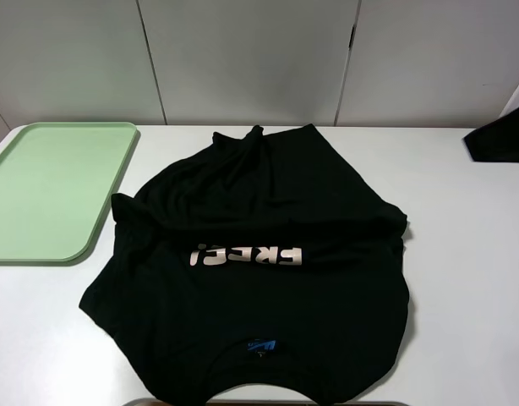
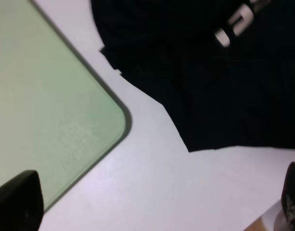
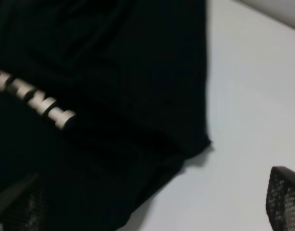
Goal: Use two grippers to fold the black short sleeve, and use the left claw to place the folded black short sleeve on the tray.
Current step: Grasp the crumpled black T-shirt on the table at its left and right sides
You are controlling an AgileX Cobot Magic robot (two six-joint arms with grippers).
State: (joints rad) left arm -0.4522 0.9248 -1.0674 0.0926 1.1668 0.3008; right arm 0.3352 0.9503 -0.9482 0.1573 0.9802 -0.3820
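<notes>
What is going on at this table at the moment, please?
A two-armed robot is set to fold the black short sleeve, which lies rumpled on the white table, lettering and blue neck label facing up. Neither arm is touching it: the left gripper and the right gripper are both open and hold nothing. The green tray beside it has nothing on it.

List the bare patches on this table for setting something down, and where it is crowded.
Free: table right of the black short sleeve; the corner in front of the tray; the tray itself. Crowded: the middle, and the narrow tray-shirt gap.
</notes>
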